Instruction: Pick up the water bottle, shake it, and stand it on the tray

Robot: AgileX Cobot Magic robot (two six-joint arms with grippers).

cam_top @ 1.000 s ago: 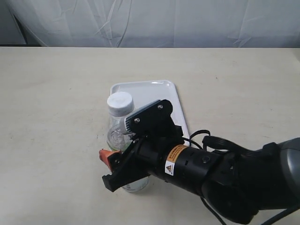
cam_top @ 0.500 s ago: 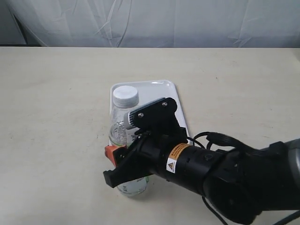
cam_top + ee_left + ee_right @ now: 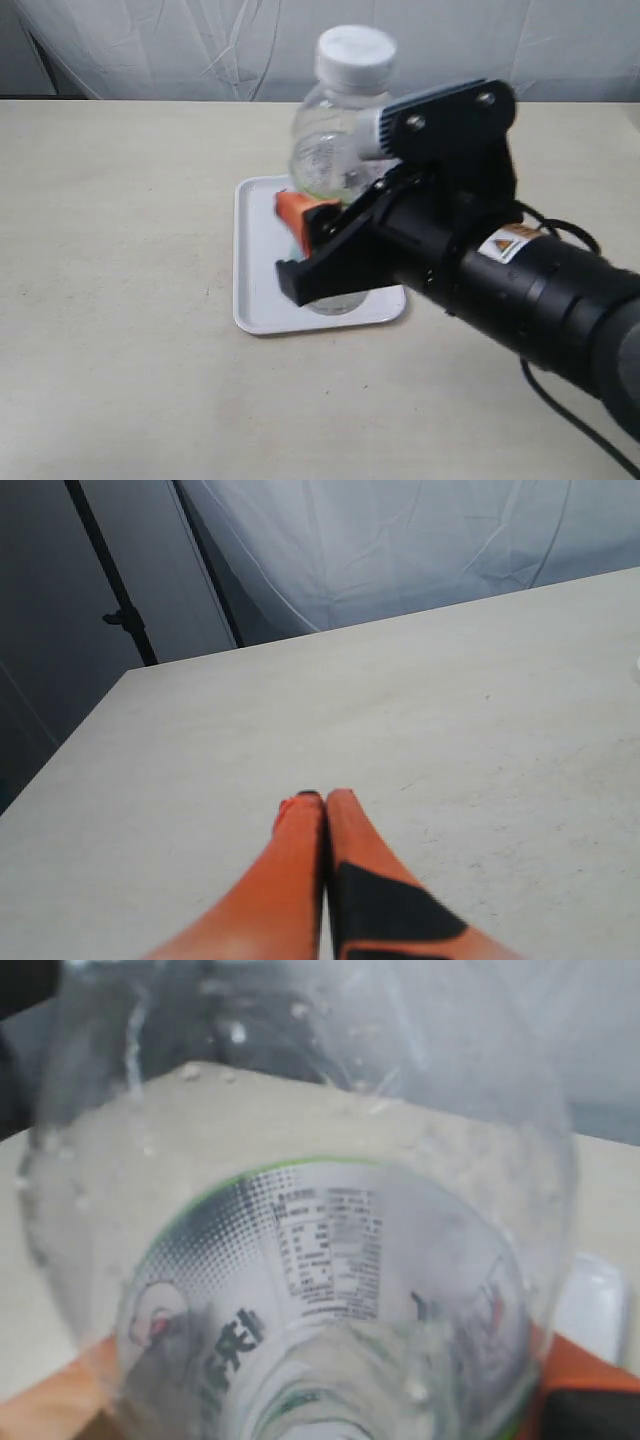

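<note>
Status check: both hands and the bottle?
Right hand shut on water bottle, upright over tray. Left hand shut, empty, over table. Nothing seen blocking tray.

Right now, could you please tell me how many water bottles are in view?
1. The water bottle is clamped in the right gripper, over the tray's near part in the exterior view. The arm hides some table, so another could be behind it.
</note>
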